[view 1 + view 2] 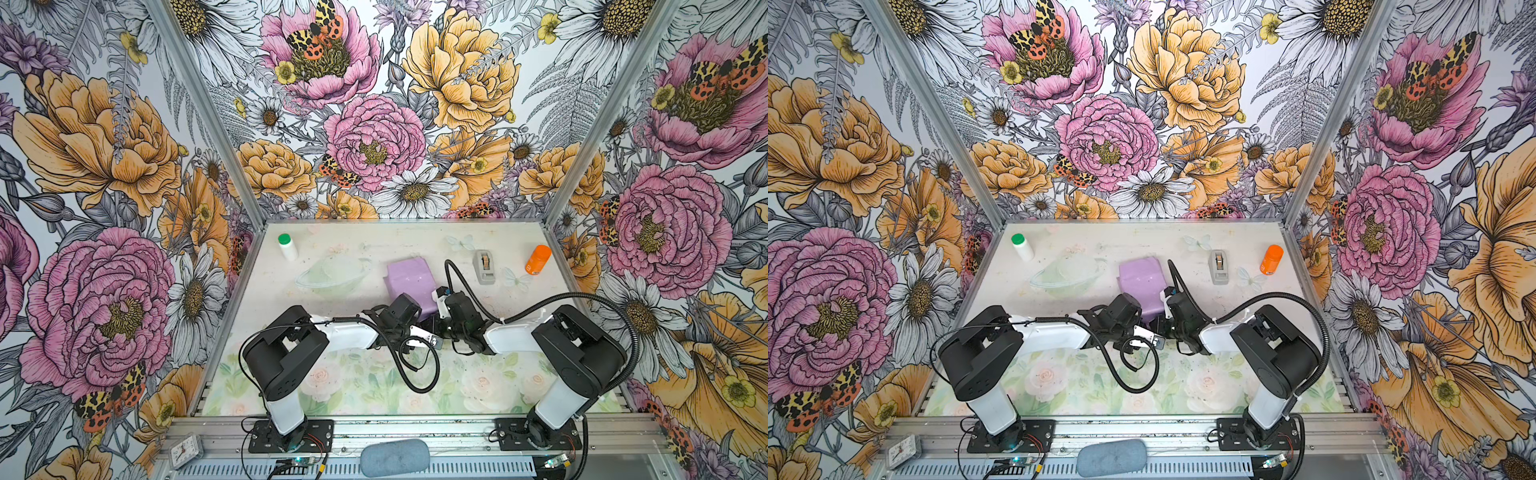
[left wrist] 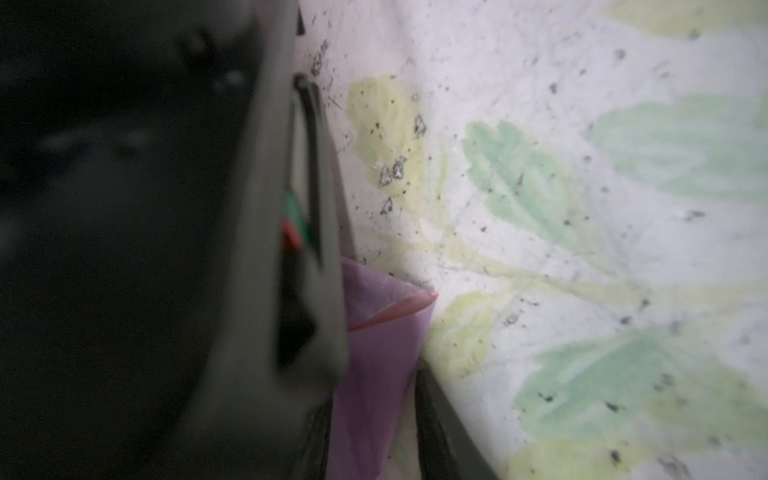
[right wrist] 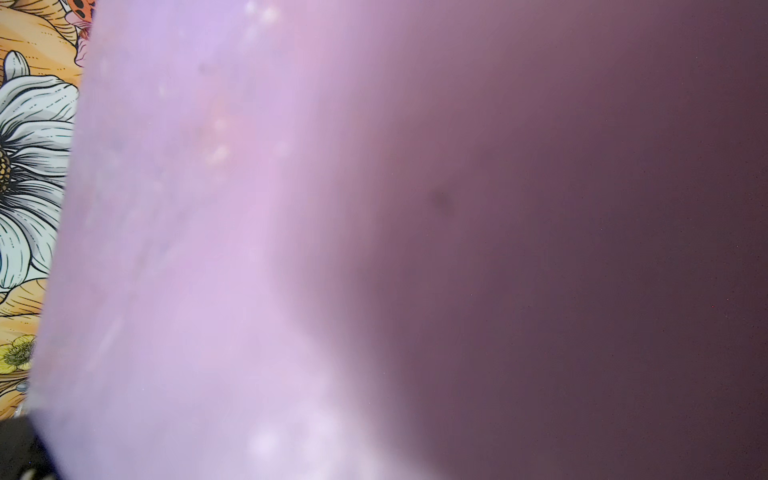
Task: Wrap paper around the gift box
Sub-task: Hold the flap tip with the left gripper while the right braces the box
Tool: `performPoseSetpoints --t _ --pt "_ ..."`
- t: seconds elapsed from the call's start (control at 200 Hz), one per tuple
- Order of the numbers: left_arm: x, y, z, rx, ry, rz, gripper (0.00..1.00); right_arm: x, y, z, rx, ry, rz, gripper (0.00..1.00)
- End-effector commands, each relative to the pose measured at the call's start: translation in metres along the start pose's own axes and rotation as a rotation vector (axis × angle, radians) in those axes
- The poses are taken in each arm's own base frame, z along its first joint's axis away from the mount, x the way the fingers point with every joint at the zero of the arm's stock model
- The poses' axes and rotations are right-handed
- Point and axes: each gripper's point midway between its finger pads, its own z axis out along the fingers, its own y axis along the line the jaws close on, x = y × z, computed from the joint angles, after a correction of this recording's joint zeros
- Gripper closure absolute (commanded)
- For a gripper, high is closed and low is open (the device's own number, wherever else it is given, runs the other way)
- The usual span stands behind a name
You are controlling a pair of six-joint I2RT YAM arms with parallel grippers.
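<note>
The paper lies folded into a lilac, box-shaped bundle at the middle of the table. The gift box is hidden under it. Both grippers meet at the bundle's near edge. My left gripper is closing on a standing fold of the paper, with one dark finger beside it. A blurred dark arm part fills the left side of the left wrist view. My right gripper is tucked against the bundle's near right corner. The paper fills the right wrist view, so those fingers are hidden.
A white bottle with a green cap stands at the back left. A faint design is printed on the table top left of the bundle. A grey tape dispenser and an orange bottle stand at the back right. Black cables loop in front of the wrists.
</note>
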Motion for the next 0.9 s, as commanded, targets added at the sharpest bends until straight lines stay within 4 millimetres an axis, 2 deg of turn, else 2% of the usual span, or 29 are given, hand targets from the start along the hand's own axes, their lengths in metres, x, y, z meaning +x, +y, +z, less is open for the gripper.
performPoseSetpoints --t 0.0,0.195,0.57,0.896 --pt "0.021 -0.012 0.011 0.060 0.076 -0.015 0.68 0.013 -0.006 0.002 0.006 0.044 0.024 0.84" --pt "0.018 -0.006 0.012 0.050 0.072 -0.019 0.70 0.012 -0.004 0.000 0.001 0.036 0.024 0.84" --pt "0.015 -0.014 0.010 0.087 0.047 -0.034 1.00 0.006 0.003 -0.005 -0.018 0.010 0.023 0.83" --pt "0.011 -0.012 -0.001 0.074 -0.021 -0.079 1.00 -0.011 0.020 -0.036 -0.042 -0.060 0.004 0.68"
